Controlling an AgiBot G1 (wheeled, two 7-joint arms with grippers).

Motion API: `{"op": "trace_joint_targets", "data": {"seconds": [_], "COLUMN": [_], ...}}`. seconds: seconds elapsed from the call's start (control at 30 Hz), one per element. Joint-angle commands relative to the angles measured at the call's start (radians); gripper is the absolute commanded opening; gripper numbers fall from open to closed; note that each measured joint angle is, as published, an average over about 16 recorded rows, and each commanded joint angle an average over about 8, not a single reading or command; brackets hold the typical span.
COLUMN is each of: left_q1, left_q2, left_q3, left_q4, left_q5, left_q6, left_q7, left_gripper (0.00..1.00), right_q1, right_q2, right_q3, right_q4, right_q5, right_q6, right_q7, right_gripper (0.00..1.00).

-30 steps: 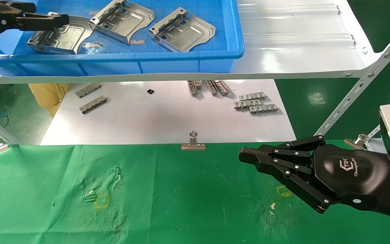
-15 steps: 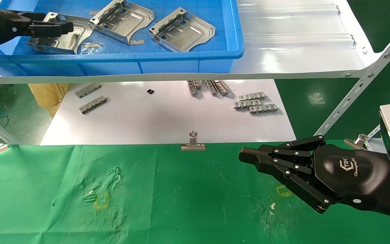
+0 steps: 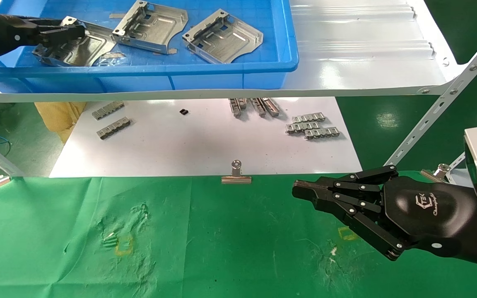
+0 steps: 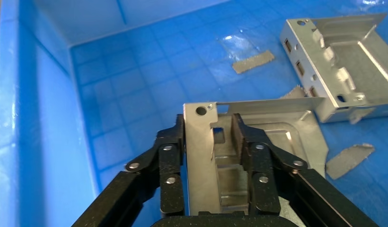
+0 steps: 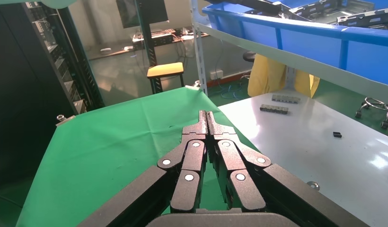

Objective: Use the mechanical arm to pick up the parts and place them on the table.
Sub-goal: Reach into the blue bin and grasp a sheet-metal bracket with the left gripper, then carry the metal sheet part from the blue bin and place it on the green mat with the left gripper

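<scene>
**Left tool clamped on a bracket in the blue tray**

The left tool (image 4: 208,142) is seen inside the blue tray (image 3: 230,68) on the white shelf (image 3: 367,54), at the tray's left end. Its black fingers (image 4: 171,156) are closed on the raised flange of the leftmost bracket (image 3: 77,43), one set of pads on each face of the upright edge. This bracket is tilted, its gripped corner raised above the tray floor.

Two further brackets are lying in the tray: the middle bracket (image 3: 151,27) just beside the held one, and the right bracket (image 3: 222,37) further along towards the tray's right wall. Small flat metal scraps (image 4: 252,61) are scattered on the tray floor near them.

The right tool (image 3: 304,191) is held low over the right part of the green desk (image 3: 205,248), its fingers pressed together with nothing between them.

Beyond the desk's far edge, a white sheet (image 3: 189,140) carries groups of small ridged grey strips (image 3: 313,126). A silver binder clip (image 3: 236,174) is fixed at the desk's far edge. No bracket is lying on the desk.
</scene>
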Motion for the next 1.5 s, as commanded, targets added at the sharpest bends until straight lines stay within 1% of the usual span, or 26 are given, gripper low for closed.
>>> {"op": "trace_joint_targets", "data": {"seconds": [0.03, 0.27, 0.43, 0.53, 0.67, 0.77, 0.9, 1.13, 1.33, 1.5], "left_q1": [0.003, 0.025, 0.041, 0.050, 0.070, 0.091, 0.121, 0.172, 0.196, 0.224], "left_q2": [-0.003, -0.015, -0.026, -0.035, -0.050, -0.064, -0.084, -0.113, -0.127, -0.144], "left_q3": [0.002, -0.005, -0.022, -0.041, -0.084, -0.123, -0.168, -0.225, -0.230, -0.188], "left_q4": [-0.008, -0.055, -0.095, -0.124, -0.176, -0.214, -0.252, -0.289, -0.284, -0.315], "left_q5": [0.003, 0.006, -0.014, -0.042, -0.124, -0.203, -0.305, -0.458, -0.523, -0.552], "left_q6": [-0.001, -0.050, -0.079, -0.081, -0.048, 0.006, 0.110, 0.352, 0.561, 0.662], "left_q7": [-0.007, -0.017, -0.023, -0.020, 0.012, 0.059, 0.143, 0.325, 0.460, 0.559], "left_gripper": [0.00, 0.00, 0.00, 0.00, 0.00, 0.00, 0.00, 0.00, 0.00, 0.00], "right_q1": [0.000, 0.000, 0.000, 0.000, 0.000, 0.000, 0.000, 0.000, 0.000, 0.000], "right_q2": [0.000, 0.000, 0.000, 0.000, 0.000, 0.000, 0.000, 0.000, 0.000, 0.000], "right_q3": [0.000, 0.000, 0.000, 0.000, 0.000, 0.000, 0.000, 0.000, 0.000, 0.000], "right_q4": [0.000, 0.000, 0.000, 0.000, 0.000, 0.000, 0.000, 0.000, 0.000, 0.000], "right_q5": [0.000, 0.000, 0.000, 0.000, 0.000, 0.000, 0.000, 0.000, 0.000, 0.000], "right_q6": [0.000, 0.000, 0.000, 0.000, 0.000, 0.000, 0.000, 0.000, 0.000, 0.000], "right_q7": [0.000, 0.000, 0.000, 0.000, 0.000, 0.000, 0.000, 0.000, 0.000, 0.000], "right_gripper": [0.00, 0.00, 0.00, 0.00, 0.00, 0.00, 0.00, 0.00, 0.00, 0.00]}}
